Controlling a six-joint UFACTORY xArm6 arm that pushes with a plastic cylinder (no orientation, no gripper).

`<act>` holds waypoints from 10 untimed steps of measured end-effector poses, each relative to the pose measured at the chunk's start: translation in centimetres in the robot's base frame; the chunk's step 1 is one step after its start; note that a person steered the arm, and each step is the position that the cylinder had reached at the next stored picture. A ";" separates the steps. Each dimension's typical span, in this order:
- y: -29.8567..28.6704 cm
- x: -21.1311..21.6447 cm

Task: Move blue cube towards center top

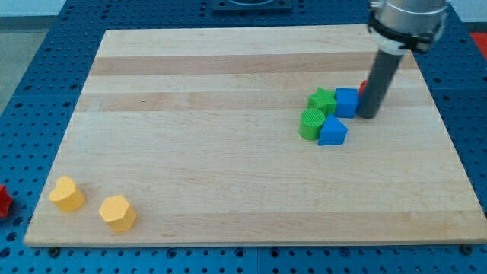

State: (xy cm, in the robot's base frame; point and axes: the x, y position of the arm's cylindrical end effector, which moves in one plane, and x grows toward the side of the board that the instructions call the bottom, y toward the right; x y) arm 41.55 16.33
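Observation:
The blue cube sits at the view's right, in a tight cluster with a green star block to its left, a green cylinder below-left and a second blue block with a pointed top below it. My tip rests on the board right against the blue cube's right side. A red block is mostly hidden behind the rod.
The wooden board lies on a blue perforated table. Two yellow blocks sit near the view's bottom left corner. A red object lies off the board at the left edge.

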 end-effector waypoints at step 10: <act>-9.5 -5.9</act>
State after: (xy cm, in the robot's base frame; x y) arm 35.61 6.85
